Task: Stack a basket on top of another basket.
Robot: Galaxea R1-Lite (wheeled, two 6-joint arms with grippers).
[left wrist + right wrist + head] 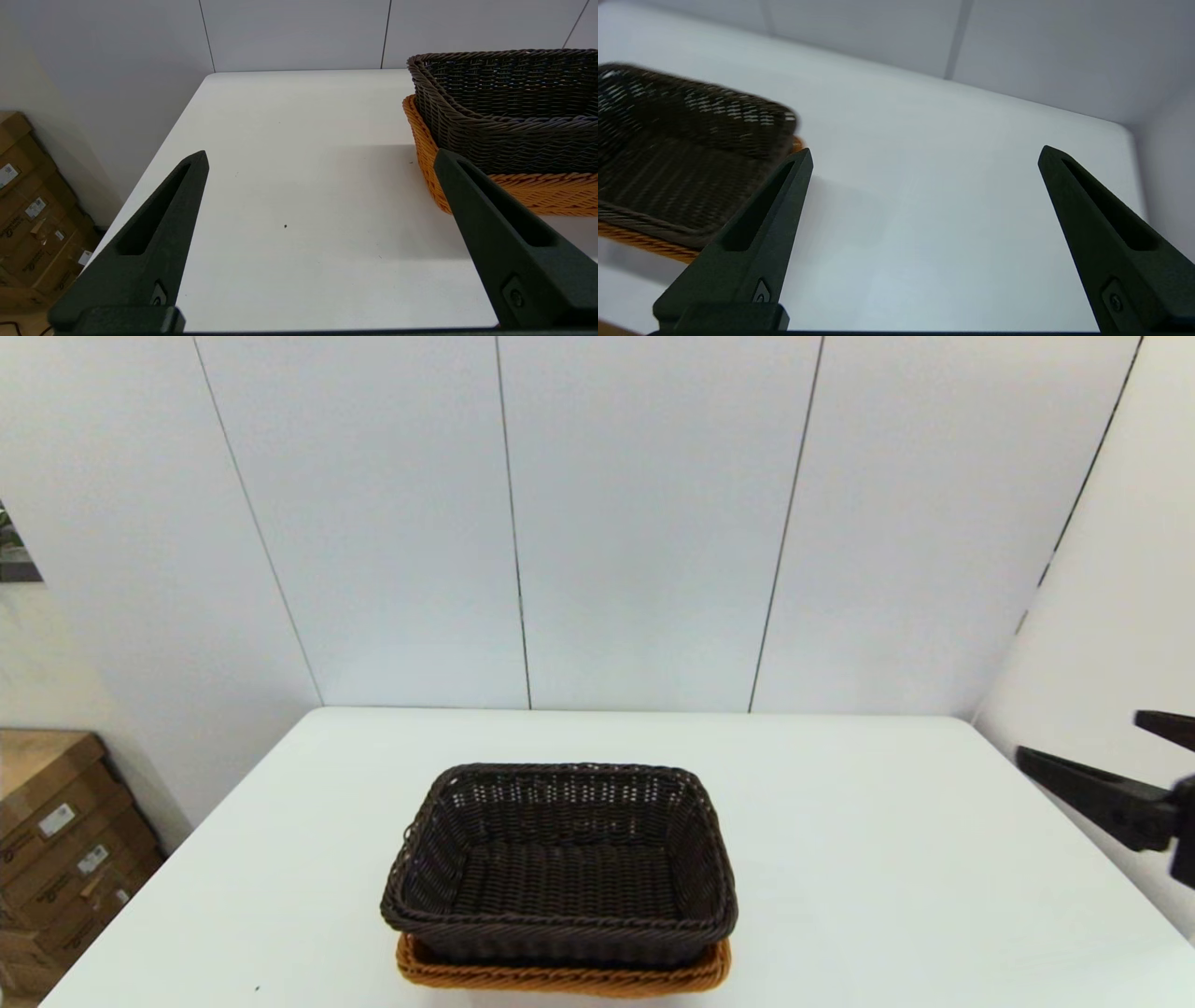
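Observation:
The dark brown basket (560,863) sits nested in the orange-tan basket (560,978) at the table's front centre; only the orange rim shows beneath it. In the left wrist view the dark basket (509,107) rests inside the orange one (537,191). My left gripper (322,158) is open over bare table to the left of the stack, holding nothing. My right gripper (1083,737) hangs open at the table's right edge, apart from the baskets; the right wrist view shows it (924,154) empty, with the dark basket (668,154) and a strip of the orange basket (640,240) off to its side.
The white table (887,859) is ringed by white wall panels behind and on the right. Cardboard boxes (56,840) stand on the floor past the table's left edge.

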